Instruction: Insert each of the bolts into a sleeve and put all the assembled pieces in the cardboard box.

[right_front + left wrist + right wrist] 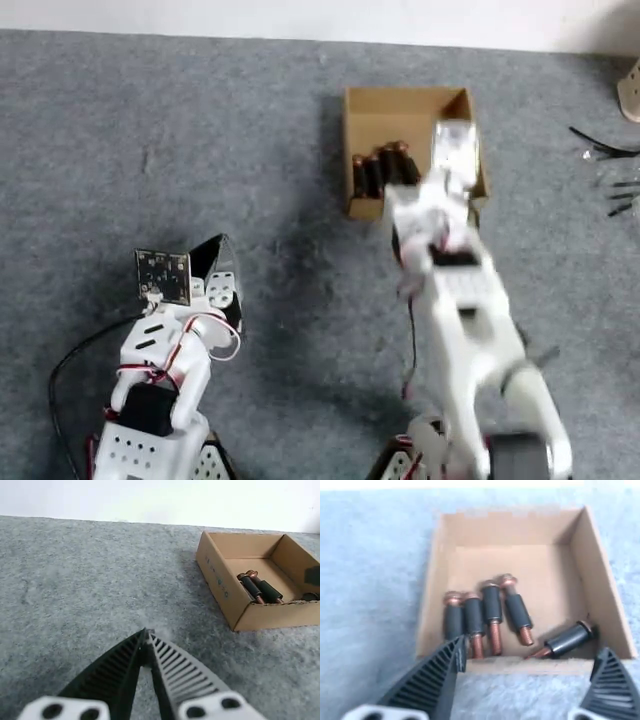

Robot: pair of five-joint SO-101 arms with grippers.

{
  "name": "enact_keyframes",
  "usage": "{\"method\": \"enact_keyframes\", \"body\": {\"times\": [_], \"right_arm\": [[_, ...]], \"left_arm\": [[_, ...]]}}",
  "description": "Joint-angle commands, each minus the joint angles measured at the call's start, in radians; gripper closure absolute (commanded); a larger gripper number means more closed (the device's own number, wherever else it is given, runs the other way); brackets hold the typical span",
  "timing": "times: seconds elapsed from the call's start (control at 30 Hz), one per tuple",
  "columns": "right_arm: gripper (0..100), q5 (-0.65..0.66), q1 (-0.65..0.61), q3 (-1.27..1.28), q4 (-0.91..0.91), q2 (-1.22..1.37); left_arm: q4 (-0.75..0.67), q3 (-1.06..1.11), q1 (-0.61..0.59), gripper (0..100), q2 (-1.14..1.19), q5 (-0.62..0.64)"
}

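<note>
The cardboard box [365,105] stands at the far middle of the grey carpet, and also appears in the left wrist view as the box [220,577] and in the right wrist view as the box [432,580]. Several copper bolts in black sleeves [490,612] lie side by side on its floor; another assembled piece [567,639] lies slanted near a corner. My right gripper [530,667] hovers open and empty over the box's near wall. The right arm [455,250] stretches toward the box. My left gripper [148,642] is shut and empty, low over the carpet at near left [215,270].
Black cable ties [605,150] and small dark parts lie at the far right edge of the carpet. A pale object [630,90] sits at the right border. A black cable [70,365] loops beside the left arm's base.
</note>
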Motion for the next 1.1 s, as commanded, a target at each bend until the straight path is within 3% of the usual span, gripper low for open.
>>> {"method": "enact_keyframes", "body": {"times": [0.0, 0.33, 0.47, 0.6, 0.83, 1.07], "right_arm": [[65.2, -0.006, -0.025, 0.246, -0.110, -0.318], [65.2, -0.005, -0.031, 0.722, -0.122, -0.839], [65.2, -0.009, 0.021, 0.832, -0.111, -0.997], [65.2, -0.011, 0.104, 0.863, 0.101, -1.109], [65.2, -0.005, 0.111, 0.863, 0.452, -1.214], [65.2, -0.005, 0.110, 0.862, 0.786, -1.228]], "left_arm": [[-0.028, 0.019, -0.015, 99, 0.001, -0.011], [-0.023, 0.019, -0.015, 99, 0.001, -0.011], [-0.021, 0.019, -0.012, 99, 0.001, -0.009], [-0.017, 0.019, -0.005, 99, 0.002, -0.009], [0.153, 0.019, -0.005, 99, 0.002, -0.023], [0.404, 0.019, -0.012, 99, 0.002, -0.245]]}}
